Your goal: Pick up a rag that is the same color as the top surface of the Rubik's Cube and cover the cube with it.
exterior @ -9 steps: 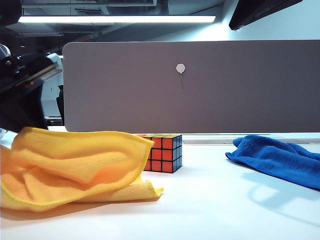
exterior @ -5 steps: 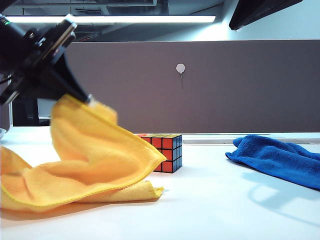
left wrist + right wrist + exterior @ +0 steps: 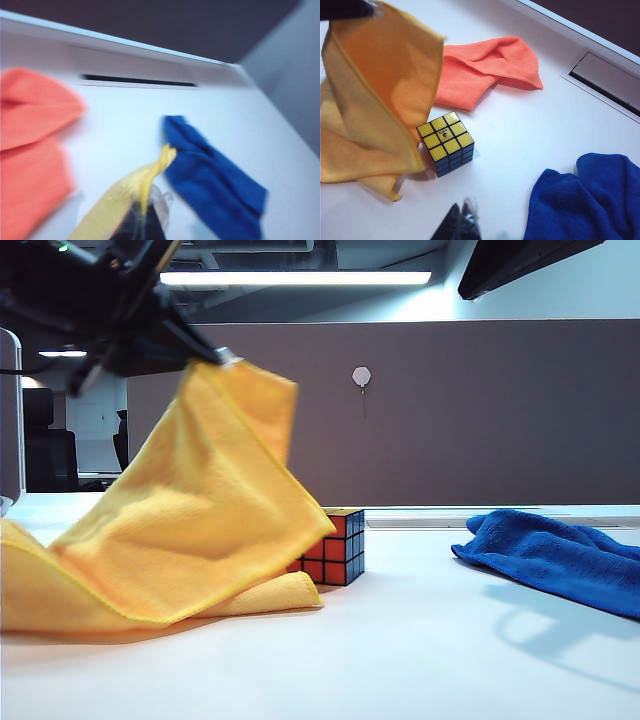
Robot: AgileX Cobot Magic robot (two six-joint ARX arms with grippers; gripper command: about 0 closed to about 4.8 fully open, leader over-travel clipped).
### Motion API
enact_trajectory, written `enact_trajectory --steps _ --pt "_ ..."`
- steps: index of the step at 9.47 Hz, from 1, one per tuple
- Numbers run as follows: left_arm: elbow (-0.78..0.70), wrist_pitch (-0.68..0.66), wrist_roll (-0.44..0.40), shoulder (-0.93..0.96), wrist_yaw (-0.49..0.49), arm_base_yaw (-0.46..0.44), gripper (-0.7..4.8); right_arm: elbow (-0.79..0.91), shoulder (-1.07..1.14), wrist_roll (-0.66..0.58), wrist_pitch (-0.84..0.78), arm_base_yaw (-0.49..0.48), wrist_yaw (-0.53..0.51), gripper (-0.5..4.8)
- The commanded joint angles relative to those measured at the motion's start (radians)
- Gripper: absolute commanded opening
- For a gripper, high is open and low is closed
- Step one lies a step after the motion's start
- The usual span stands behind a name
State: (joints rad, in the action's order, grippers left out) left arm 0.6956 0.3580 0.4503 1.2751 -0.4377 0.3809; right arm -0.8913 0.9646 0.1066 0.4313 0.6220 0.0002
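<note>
The yellow rag (image 3: 200, 520) hangs by one corner from my left gripper (image 3: 212, 353), which is shut on it high at the left in the exterior view. The rag's lower part still lies on the table. The left wrist view shows a yellow fold (image 3: 131, 192) pinched between the dark jaws of the left gripper (image 3: 142, 222). The Rubik's Cube (image 3: 338, 545) stands just right of the rag, partly hidden by it. Its yellow top (image 3: 446, 136) is uncovered. My right gripper (image 3: 463, 220) hovers shut and empty high at the right in the exterior view.
A blue terry cloth (image 3: 560, 555) lies at the right of the table, also seen as blue cloth (image 3: 585, 200). An orange-red cloth (image 3: 485, 70) lies behind the cube. A grey partition (image 3: 480, 410) closes the table's far edge, with a slot (image 3: 605, 80) in front of it.
My left gripper has risen and moved right toward the cube, lifting the rag's corner from a low heap into a tall hanging sheet. The cube and the blue cloth have not moved.
</note>
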Motion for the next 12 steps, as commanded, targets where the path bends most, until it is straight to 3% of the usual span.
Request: enact_trajectory --steps 1,2,6,12 --pt "0.05 0.07 -0.011 0.081 0.005 0.119 -0.06 -0.006 -0.003 -0.001 -0.017 -0.001 0.005 -0.05" --pt "0.144 0.07 -0.007 0.191 0.03 0.173 -0.06 -0.006 -0.003 -0.001 -0.016 -0.001 0.005 -0.05" --pt "0.319 0.07 -0.031 0.303 0.014 0.2 -0.06 -0.006 -0.003 0.007 -0.017 -0.001 0.035 -0.05" --pt "0.358 0.108 -0.027 0.499 0.015 0.249 -0.06 -0.006 -0.003 0.007 -0.037 -0.02 0.035 -0.05"
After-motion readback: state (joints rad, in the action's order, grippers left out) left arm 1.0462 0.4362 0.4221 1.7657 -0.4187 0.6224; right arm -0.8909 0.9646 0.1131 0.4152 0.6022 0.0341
